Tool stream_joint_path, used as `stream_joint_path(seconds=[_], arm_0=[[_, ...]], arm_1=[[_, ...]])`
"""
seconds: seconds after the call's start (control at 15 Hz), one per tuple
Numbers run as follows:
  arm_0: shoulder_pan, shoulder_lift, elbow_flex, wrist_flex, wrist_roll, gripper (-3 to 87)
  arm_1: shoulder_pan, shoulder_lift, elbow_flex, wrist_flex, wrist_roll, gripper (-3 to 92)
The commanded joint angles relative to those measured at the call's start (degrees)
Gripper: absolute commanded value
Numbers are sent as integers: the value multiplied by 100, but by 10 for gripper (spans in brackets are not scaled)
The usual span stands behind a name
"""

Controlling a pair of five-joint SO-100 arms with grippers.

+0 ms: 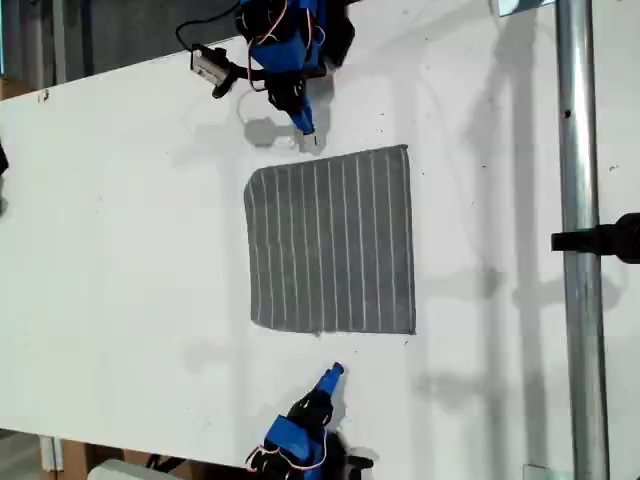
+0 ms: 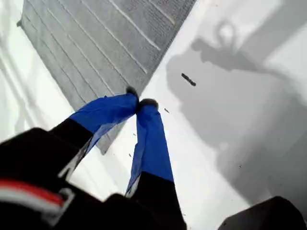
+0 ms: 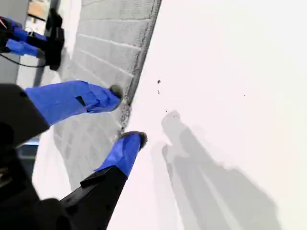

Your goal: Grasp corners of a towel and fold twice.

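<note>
Grey towel (image 1: 332,242) flat between my closed first claw (image 2: 139,103) and parted second claw (image 3: 128,114) (both apart from it).

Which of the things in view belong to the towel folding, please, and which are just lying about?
For the job:
- towel
- its corners, e.g.
- my first gripper, fingers shut
- my second gripper, fingers open

Just there:
- metal pole
- black clamp on the pole
- dark fleck on the table

White table (image 1: 120,250), metal pole (image 1: 578,250), soft shadows
</note>
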Motion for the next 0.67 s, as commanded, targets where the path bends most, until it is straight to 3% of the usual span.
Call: stream_joint_path(seconds=[0.0, 0.47, 0.6], arm_0=[[-1767, 44, 18, -88, -2030, -16], [-1793, 44, 18, -79, -2039, -16], [-1784, 44, 18, -79, -2030, -16]], arm_1=[[-519, 26, -97, -185, 88, -1], [-809, -167, -527, -448, 35, -1], [-1415, -2443, -2092, -1072, -167, -1]])
